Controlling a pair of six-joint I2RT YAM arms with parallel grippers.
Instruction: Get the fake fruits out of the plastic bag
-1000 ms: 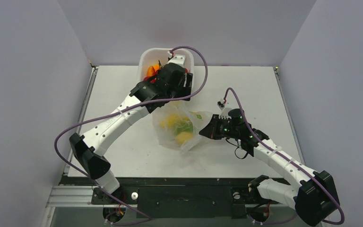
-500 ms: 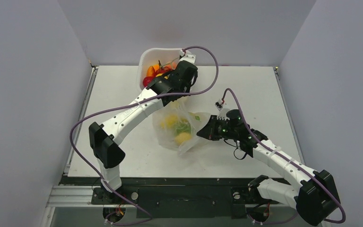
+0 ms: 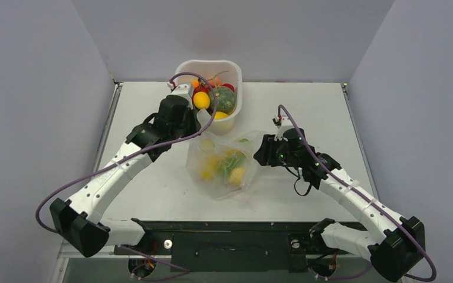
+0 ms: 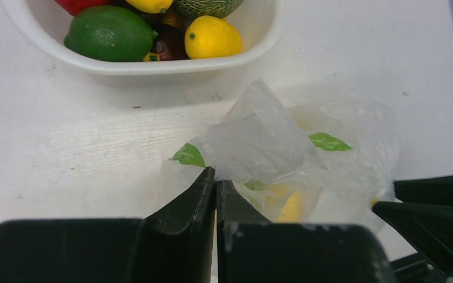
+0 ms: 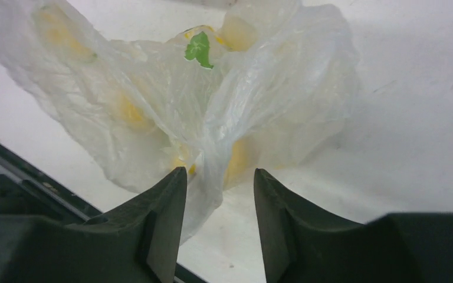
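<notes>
Pinching the plastic bag [image 4: 259, 135], left fingers [image 4: 194, 200] closed, right fingers [image 5: 165, 218] parted

plastic bag [image 3: 224, 165]: transparent, crinkled, green leaf print; slumped mid-tabletop, one corner raised toward 11 o'clock. fake fruits [image 3: 236, 175]: several yellow pieces, one green, inside bag, clustered mid-bag
</notes>
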